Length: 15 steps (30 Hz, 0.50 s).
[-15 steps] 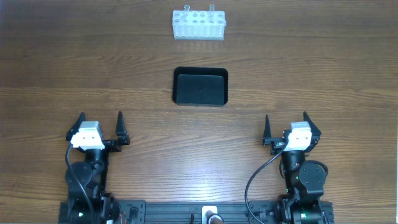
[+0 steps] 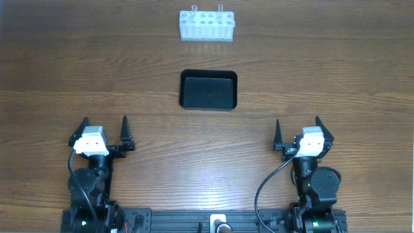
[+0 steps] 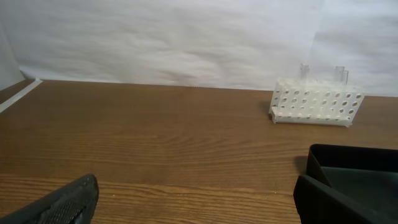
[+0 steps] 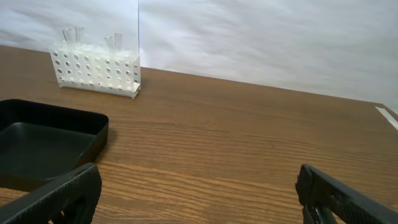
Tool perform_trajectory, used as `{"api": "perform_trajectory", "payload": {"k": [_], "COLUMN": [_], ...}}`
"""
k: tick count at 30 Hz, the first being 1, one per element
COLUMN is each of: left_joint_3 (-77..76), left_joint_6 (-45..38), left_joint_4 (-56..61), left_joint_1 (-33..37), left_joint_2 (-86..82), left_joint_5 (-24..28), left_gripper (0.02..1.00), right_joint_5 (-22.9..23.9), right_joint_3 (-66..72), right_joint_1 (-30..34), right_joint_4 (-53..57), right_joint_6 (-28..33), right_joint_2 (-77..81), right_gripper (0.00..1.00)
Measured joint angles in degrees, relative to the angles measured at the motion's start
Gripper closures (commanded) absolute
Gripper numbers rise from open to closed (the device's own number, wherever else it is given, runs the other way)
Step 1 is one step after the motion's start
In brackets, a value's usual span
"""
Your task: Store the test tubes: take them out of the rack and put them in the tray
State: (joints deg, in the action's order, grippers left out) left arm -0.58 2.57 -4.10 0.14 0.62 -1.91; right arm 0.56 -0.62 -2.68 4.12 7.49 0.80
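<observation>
Currently both of my arms sit low by their bases at the near edge of the wooden tabletop (image 2: 336,71), one on each side and well apart from each other. My left pincer (image 2: 104,123) has its jaws spread wide and grips nothing. My right pincer (image 2: 297,124) is spread wide in the same way, with only bare wood between its dark fingers (image 4: 56,199).

The white rack (image 2: 207,27) stands at the far side of the tabletop, about on the middle line between my two arms. Its long side faces me, and its front wall is dotted with rows of small round holes. Four clear test tubes stand upright in it. Two tubes are near the rack's left end, and the other two are right of the rack's middle. Their open tops rise above the rack's upper face.

The black tray (image 2: 209,90) lies flat between the rack and my pincers, closer to the rack and not touching it, with a strip of wood between the two. It is a shallow rectangle with rounded corners and a raised rim. From my left wrist, the tray lies toward my right arm's side with the rack beyond it. From my right wrist, both lie toward my left arm's side. Both pincers are well short of the tray.
</observation>
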Motion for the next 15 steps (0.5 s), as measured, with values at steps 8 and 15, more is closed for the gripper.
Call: {"api": "perform_trajectory", "payload": {"k": [8, 15], "left_joint_3": [0.0, 0.0], "left_joint_6": [0.0, 0.0], "left_joint_4": [0.0, 0.0], "left_joint_1": [0.0, 0.0], "left_joint_2": [0.0, 0.0], "left_joint_5": [0.0, 0.0], "left_gripper": [0.02, 0.02], "right_joint_5": [0.0, 0.0], "right_joint_3": [0.0, 0.0], "right_joint_1": [0.0, 0.0], "right_joint_4": [0.02, 0.02], "right_joint_6": [0.04, 0.02], "right_joint_2": [0.0, 0.0], "right_gripper": [0.007, 0.009]}}
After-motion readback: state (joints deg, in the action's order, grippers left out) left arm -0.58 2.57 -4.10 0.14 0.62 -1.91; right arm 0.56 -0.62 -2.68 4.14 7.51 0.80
